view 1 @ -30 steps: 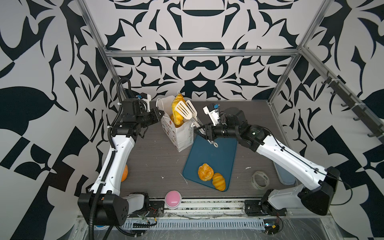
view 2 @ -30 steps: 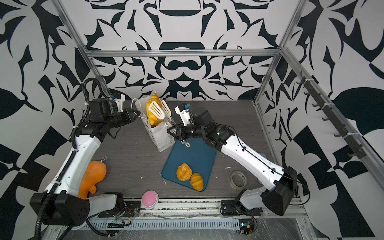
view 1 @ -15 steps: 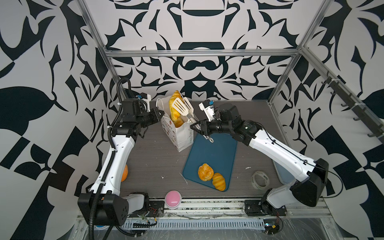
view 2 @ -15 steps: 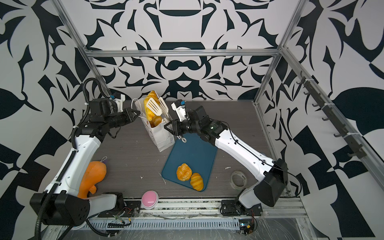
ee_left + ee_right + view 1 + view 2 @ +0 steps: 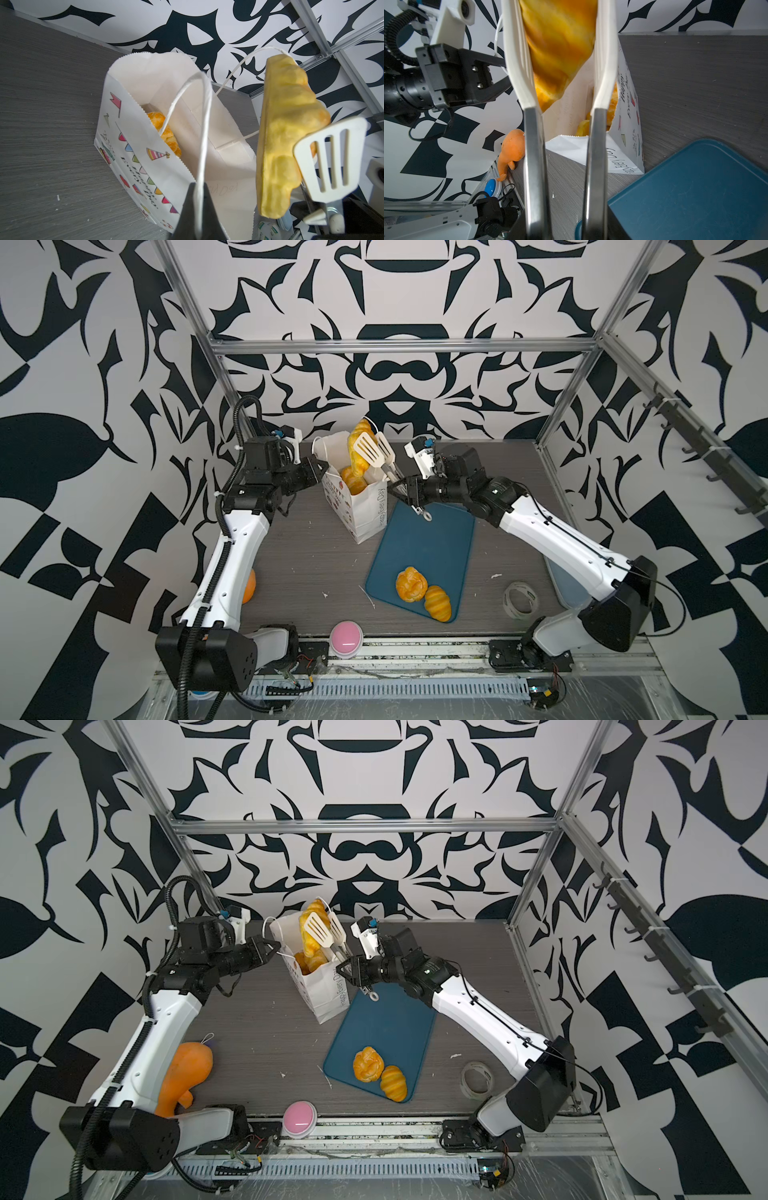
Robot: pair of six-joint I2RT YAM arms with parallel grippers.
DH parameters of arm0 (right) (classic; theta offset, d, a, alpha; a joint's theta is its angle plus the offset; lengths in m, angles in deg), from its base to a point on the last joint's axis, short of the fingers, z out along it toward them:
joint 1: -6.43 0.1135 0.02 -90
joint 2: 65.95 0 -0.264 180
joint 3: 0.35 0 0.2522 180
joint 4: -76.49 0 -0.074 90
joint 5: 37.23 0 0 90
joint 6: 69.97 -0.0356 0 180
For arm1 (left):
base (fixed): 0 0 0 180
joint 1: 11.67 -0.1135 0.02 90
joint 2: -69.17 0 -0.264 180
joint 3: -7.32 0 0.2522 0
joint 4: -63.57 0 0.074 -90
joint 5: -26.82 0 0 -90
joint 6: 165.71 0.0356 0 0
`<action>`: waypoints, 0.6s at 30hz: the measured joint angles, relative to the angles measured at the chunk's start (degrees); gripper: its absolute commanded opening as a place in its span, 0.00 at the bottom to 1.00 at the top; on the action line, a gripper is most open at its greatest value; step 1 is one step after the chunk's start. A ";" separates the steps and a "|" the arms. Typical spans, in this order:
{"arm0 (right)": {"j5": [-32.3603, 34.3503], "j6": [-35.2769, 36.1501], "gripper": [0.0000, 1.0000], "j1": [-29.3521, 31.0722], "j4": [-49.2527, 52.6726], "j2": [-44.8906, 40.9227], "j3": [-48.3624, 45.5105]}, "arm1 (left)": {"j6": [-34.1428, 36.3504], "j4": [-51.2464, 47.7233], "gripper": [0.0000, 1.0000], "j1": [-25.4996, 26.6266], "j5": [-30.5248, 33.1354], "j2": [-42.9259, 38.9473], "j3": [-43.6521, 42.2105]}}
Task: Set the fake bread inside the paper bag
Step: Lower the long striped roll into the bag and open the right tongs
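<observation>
Left gripper pinching handle of bag, plain in left wrist view, right gripper squeezing tongs, croissant clamped beyond its fingertips above bag mouth, only top views showing bun on board in front of it.

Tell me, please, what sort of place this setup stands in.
Most likely a robotics lab test cell, not a kitchen: a white left arm and right arm mounted at the front edge of a grey table, an aluminium frame carrying black-and-white patterned walls, and toy bread as props.
</observation>
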 measured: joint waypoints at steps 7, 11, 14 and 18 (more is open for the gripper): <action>-0.15 0.02 0.42 0.00 0.44 2.56 0.04 | 0.00 0.00 0.00 0.00 0.00 0.00 0.00; -0.17 0.09 0.42 0.00 1.42 3.74 0.04 | 0.00 0.00 0.00 0.00 0.02 0.00 0.00; -0.24 0.22 0.44 0.00 1.42 3.72 0.04 | 0.00 0.00 0.00 0.00 0.02 0.00 0.00; -0.35 0.28 0.45 0.00 1.53 3.72 0.04 | 0.00 0.00 0.00 0.00 0.02 0.00 0.00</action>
